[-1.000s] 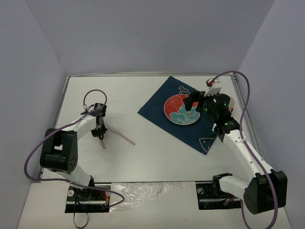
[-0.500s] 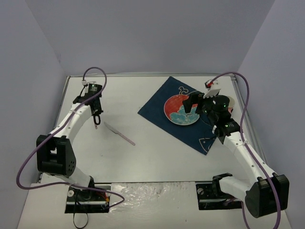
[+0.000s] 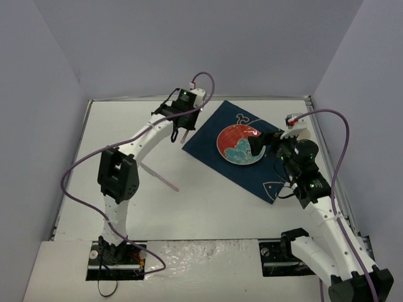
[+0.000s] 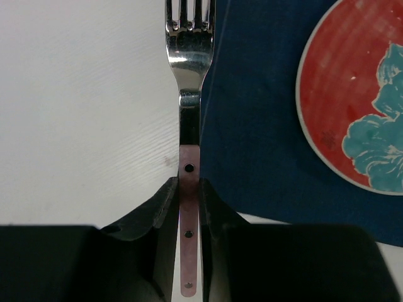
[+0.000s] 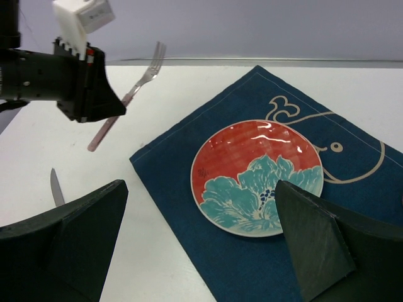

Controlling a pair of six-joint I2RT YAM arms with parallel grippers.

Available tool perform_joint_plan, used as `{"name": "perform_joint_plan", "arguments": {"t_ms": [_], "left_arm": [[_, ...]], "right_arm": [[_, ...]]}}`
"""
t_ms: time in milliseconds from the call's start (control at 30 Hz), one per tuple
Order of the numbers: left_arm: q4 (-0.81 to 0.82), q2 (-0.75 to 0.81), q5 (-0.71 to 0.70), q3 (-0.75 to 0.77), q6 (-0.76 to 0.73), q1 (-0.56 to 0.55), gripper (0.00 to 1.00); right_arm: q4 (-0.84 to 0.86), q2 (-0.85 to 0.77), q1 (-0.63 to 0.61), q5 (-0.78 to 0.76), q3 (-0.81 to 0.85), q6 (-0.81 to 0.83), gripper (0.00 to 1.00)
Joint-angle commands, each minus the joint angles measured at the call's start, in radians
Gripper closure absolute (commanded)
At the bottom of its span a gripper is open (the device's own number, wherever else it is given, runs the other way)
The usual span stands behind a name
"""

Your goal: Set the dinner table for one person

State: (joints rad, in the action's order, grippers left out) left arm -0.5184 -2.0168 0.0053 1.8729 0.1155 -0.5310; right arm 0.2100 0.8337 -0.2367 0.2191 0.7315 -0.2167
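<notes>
My left gripper (image 3: 179,129) is shut on the pink handle of a fork (image 3: 185,136) and holds it above the white dinner table (image 3: 208,201), at the left corner of the dark blue placemat (image 3: 208,141). In the left wrist view the fork (image 4: 189,94) points forward along the placemat's (image 4: 252,126) edge, left of the red plate with a teal flower (image 4: 359,107). My right gripper (image 3: 267,139) is open and empty at the plate's (image 3: 238,145) right side. In the right wrist view its fingers (image 5: 63,245) stand wide apart in front of the plate (image 5: 257,176).
A pink-handled knife (image 3: 157,176) lies loose on the table left of the placemat; its tip shows in the right wrist view (image 5: 56,187). A white round thing (image 3: 302,129) sits half hidden behind my right arm. Lavender walls close in three sides.
My left arm has swung from the table's left side to the far middle, carrying the fork to the placemat's left corner. My right gripper has drawn back a little from the plate.
</notes>
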Motion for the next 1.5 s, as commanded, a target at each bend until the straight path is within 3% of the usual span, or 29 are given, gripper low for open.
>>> {"name": "perform_joint_plan", "arguments": {"t_ms": [0, 500, 1400, 1467], "left_arm": [[0.053, -0.053, 0.078, 0.149, -0.056, -0.022, 1.0], [0.072, -0.312, 0.159, 0.326, -0.11, -0.043, 1.0], [0.057, -0.467, 0.136, 0.384, -0.162, -0.05, 1.0], [0.058, -0.464, 0.131, 0.375, -0.156, -0.05, 0.97]], "right_arm": [[-0.011, -0.035, -0.004, -0.031, -0.008, -0.01, 0.0], [-0.144, -0.074, -0.006, -0.069, 0.009, -0.023, 0.0], [-0.205, -0.071, -0.004, -0.121, 0.013, 0.01, 0.0], [-0.205, -0.068, -0.004, -0.119, 0.013, 0.009, 0.0]]}}
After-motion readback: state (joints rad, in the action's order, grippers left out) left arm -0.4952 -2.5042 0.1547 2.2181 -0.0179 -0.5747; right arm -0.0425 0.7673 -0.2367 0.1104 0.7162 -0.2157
